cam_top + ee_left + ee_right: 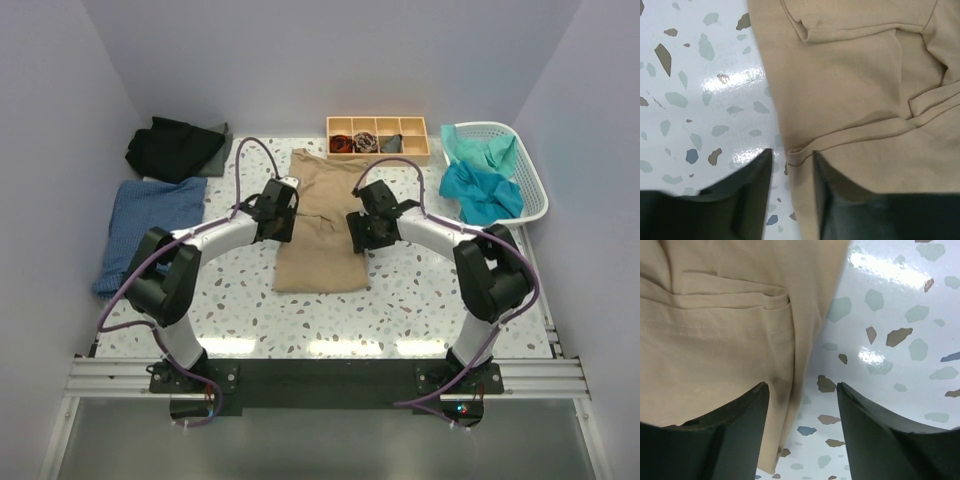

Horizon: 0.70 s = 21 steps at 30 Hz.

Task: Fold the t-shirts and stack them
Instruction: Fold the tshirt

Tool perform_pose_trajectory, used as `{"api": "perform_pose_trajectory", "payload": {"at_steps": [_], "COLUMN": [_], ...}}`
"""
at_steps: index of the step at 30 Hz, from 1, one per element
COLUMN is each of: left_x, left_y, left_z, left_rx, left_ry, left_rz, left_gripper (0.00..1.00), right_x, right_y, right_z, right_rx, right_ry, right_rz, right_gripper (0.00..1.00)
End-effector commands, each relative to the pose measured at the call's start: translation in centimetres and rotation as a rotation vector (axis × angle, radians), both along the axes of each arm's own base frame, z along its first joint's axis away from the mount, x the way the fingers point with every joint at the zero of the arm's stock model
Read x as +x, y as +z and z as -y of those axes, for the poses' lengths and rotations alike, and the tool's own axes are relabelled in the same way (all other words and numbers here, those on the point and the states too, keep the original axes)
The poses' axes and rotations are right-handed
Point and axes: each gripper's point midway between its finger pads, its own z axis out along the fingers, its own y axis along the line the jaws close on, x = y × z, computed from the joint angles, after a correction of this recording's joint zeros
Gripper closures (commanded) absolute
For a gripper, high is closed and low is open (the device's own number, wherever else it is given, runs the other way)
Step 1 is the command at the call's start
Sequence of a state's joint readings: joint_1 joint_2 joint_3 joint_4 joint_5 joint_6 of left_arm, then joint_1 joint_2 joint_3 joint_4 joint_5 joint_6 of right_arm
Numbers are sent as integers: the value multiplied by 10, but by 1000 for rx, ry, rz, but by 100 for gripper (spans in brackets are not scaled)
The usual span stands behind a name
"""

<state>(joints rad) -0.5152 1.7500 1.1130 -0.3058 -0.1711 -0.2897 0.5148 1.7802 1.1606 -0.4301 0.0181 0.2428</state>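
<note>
Tan t-shirt (pixel 320 230) lies at the middle of the bench (pixel 420 300).
Left fingers (pixel 752 185) and right fingers (pixel 875 425) stand apart, straddling its side edges.

Speckled table (pixel 420 300), white laundry basket (pixel 533 185) far right, compartmented wooden tray (pixel 400 157) at back

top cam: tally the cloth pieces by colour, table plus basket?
Tan t-shirt: 1
Denim-blue t-shirt: 1
Black heap: 1 (layers within the black can't be told apart)
Dark grey cloth, under the black one: 1
Pale teal cloth, in the white basket: 1
Deeper teal cloth, same basket: 1
Total: 6
</note>
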Motion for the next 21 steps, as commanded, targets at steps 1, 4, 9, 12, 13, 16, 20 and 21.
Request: {"api": "perform_pose_trajectory", "payload": {"at_steps": [1, 4, 9, 12, 13, 16, 20, 21], "left_x": [18, 19, 19, 14, 11, -5, -20, -23], "left_y": [19, 33, 54, 64, 63, 57, 35, 24], "left_z": [-5, -8, 1, 23, 29, 54, 69, 68], "left_rx": [6, 2, -49, -150, -180, -302, -398, -394], "left_ry": [41, 49, 15, -62, -84, -182, -219, -213], "left_rz": [70, 105, 131, 121, 109, 51, -15, -37], "left_gripper": [21, 3, 0, 0, 0, 0, 0, 0], "right_x": [8, 10, 14, 15, 12, 12, 12, 13], "right_y": [12, 30, 50, 55, 55, 53, 33, 29], "right_z": [8, 5, 0, -17, -28, -45, -55, -56], "right_rx": [-33, -6, 35, 111, 164, 234, 266, 263], "right_ry": [-31, -32, -29, 12, 46, 74, 86, 80], "right_rz": [35, 74, 113, 106, 80, 57, 8, 4], "right_gripper": [37, 35, 36, 38, 38, 39, 39, 39]}}
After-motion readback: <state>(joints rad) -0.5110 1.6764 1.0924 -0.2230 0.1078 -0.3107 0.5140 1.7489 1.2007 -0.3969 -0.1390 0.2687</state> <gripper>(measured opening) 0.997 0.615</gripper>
